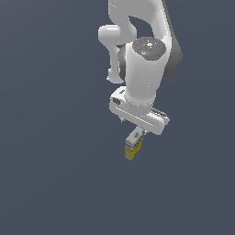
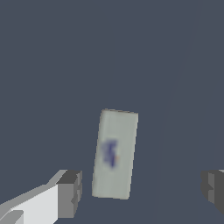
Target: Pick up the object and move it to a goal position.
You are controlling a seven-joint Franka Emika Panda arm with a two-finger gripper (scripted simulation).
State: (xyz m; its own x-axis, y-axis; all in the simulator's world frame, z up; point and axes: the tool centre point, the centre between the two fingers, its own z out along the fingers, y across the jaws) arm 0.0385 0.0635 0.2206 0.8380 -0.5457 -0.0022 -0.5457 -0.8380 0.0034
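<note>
**Lining up over the box**

Hovering above the box [image 2: 114,154], hand [image 2: 142,192] spread wide, nothing pinched. Sitting on the grey counter [image 1: 46,183] just under the hand, nearer one finger [image 2: 70,192] than the other. Best centred over the box first, turned square to its long sides, then lowered straight and closed gently.

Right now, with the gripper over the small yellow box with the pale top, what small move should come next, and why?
Probably shift sideways to centre, then descend. In the wrist view the small yellow box with the pale grey-white top lies between the open fingers but nearer one, and the gripper is not yet touching it.
</note>
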